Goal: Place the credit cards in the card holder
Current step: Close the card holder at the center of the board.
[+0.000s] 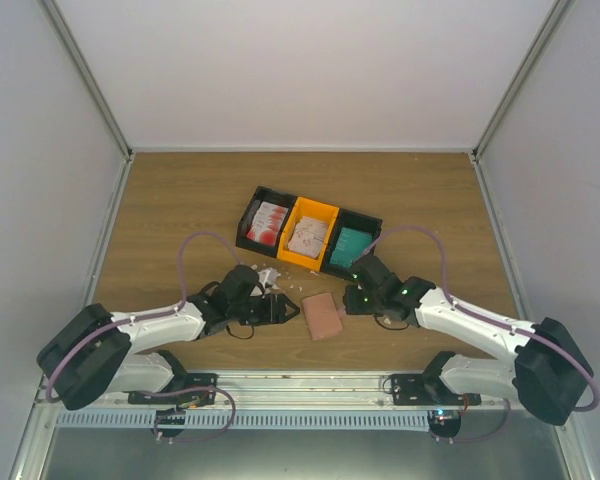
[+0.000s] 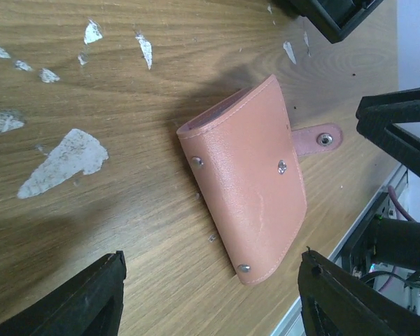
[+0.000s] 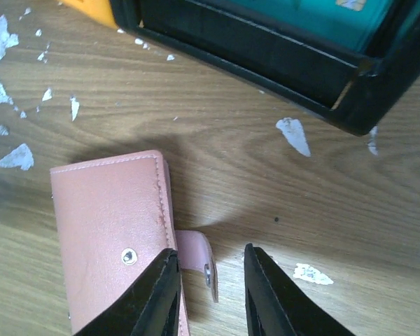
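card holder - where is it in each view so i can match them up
top external: the card holder lies just near of the middle of the table.
left wrist: centre of the picture, tilted, folded shut.
right wrist: lower left, cut off by the bottom edge.
shared landmark: its snap strap, clear in both wrist views; too small to tell in the top view.
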You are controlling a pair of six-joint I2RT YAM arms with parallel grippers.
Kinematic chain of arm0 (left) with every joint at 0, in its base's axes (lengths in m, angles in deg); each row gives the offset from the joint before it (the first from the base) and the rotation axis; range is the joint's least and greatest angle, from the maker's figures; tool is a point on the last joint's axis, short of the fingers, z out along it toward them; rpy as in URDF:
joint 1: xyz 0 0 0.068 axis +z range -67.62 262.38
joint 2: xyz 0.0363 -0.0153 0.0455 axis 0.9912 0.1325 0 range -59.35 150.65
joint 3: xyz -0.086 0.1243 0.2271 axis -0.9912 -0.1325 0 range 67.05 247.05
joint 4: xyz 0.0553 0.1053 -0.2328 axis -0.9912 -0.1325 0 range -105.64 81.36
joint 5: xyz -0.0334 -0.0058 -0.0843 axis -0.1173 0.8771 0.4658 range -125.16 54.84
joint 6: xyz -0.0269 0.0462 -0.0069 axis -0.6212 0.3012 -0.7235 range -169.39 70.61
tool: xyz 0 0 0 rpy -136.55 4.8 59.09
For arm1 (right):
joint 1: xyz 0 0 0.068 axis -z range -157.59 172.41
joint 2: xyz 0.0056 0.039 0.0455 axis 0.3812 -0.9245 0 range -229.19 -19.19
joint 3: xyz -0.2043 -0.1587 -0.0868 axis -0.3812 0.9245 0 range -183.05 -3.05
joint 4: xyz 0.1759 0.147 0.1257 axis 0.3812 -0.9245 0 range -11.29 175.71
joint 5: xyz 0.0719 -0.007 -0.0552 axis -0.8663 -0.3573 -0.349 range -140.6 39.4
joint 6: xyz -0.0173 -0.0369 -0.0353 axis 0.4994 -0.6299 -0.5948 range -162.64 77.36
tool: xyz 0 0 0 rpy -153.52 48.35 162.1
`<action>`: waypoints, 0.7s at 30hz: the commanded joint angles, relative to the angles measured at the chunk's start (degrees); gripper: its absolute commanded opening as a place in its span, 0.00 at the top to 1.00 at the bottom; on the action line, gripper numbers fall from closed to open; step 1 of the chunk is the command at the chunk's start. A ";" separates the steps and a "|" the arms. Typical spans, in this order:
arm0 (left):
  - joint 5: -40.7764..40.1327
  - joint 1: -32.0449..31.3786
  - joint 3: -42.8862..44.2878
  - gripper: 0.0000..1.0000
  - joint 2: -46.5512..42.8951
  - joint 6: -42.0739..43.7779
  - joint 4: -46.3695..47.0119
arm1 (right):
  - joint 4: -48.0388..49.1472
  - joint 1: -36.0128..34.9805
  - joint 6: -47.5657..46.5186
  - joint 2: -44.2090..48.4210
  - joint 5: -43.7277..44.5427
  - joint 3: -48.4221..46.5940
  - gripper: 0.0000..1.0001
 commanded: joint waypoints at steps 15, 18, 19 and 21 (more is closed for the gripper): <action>-0.75 -1.84 1.16 0.33 5.20 -1.54 6.54 | 3.51 1.58 -1.47 -2.20 -3.68 2.41 0.83; -0.76 -2.00 1.29 0.33 5.43 -1.46 6.54 | 3.87 1.58 -1.64 -2.25 -4.75 2.83 0.85; -0.70 -2.02 1.29 0.33 5.56 -1.54 6.52 | 4.12 1.62 -1.70 -2.32 -5.13 2.98 0.87; -0.75 -2.10 1.36 0.33 5.74 -1.51 6.48 | 4.65 1.59 -1.71 -2.34 -5.95 3.30 0.93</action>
